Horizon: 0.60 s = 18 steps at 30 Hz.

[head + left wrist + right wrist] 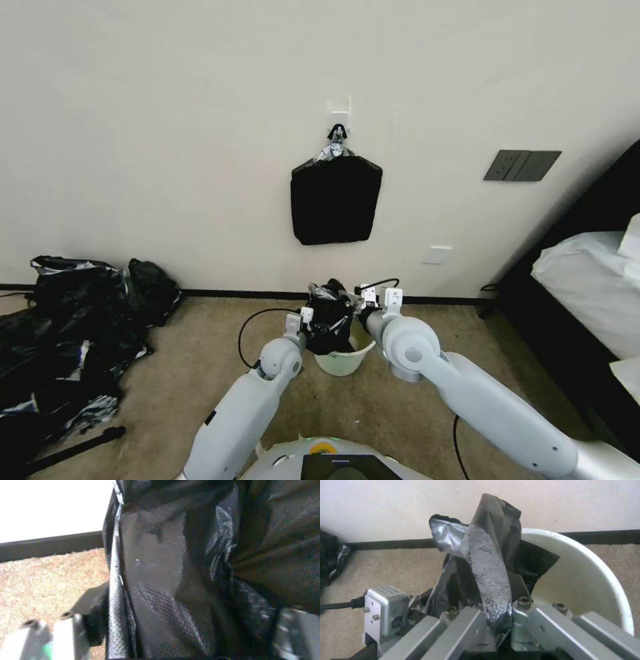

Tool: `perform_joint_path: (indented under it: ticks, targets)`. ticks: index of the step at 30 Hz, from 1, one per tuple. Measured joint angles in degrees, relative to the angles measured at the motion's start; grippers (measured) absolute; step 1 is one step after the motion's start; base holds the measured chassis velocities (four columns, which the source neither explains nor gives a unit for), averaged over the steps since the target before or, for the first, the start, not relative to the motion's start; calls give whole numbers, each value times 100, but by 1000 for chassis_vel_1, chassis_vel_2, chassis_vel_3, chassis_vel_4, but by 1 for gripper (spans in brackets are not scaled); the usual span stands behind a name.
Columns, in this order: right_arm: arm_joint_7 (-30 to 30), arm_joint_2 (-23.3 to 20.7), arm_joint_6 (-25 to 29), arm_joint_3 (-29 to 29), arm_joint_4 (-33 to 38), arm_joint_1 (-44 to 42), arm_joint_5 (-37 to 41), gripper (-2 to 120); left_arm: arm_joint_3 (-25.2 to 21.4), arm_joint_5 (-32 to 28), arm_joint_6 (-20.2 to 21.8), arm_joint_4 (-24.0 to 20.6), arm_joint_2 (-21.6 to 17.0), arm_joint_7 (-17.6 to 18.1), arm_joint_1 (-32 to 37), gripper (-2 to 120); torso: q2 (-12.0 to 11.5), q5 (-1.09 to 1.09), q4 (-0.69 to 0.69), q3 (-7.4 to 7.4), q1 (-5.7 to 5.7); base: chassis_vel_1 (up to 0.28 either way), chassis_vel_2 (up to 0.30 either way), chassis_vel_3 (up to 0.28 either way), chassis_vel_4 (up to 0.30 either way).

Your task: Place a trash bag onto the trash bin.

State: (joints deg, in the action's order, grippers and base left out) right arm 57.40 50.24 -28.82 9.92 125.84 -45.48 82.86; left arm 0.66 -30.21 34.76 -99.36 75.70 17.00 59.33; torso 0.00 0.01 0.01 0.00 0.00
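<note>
The thin, glossy, wrinkled black plastic trash bag (pixel 328 320) hangs bunched over the small round cream-white plastic trash bin (pixel 347 362), which stands on the beige carpet (pixel 167 373) close to the cream wall (pixel 167 133). Part of the bag droops inside the bin; the rest stands above the rim between the 2 grippers.

In the right wrist view the right gripper (pixel 501 620) is clamped on a twisted strip of the bag, with the bin's rim just beside it. The left gripper (pixel 308 325) is at the bag's other side. In the left wrist view the film runs between its fingers (pixel 71 630), but I cannot tell whether they pinch it.

To do this step well, I judge that the 2 grippers should draw the bag's mouth apart until it is wider than the rim, then lower it evenly so the film folds outside the rim all round. The light bin could tip or slide if 1 side drags.

A grey module (pixel 386 610) beside the right gripper carries a label, but its print cannot be read.
</note>
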Motion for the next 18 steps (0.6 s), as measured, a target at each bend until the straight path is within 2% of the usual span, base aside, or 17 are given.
perform_joint_path:
  ticks: [3,4,6,7,15,16,18]
  targets:
    - [0,1,-1,-16,-27,1,-1,0,-2,-45,14,39,48,57,-13,61,0,0,0,0,0,0,0,0,0]
    - [0,1,-1,-16,-27,1,-1,0,-2,-45,14,39,48,57,-13,61,0,0,0,0,0,0,0,0,0]
    - [-1,1,-1,-29,-37,1,-3,0,11,-132,38,40,70,158,-14,49,0,0,1,0,0,0,0,0,0]
    - [-1,1,-1,-29,-37,1,-3,0,11,-132,38,40,70,158,-14,49,0,0,1,0,0,0,0,0,0]
    - [-12,-3,-1,-53,-45,-28,-25,0,28,-197,48,67,99,334,4,18,0,-1,-1,0,0,0,0,0,0]
    - [-12,-3,-1,-53,-45,-28,-25,0,28,-197,48,67,99,334,4,18,0,-1,-1,0,0,0,0,0,0]
    - [-15,-2,-1,-54,-46,-35,-38,0,31,-236,47,71,107,394,15,7,0,-2,-1,0,0,0,0,0,0]
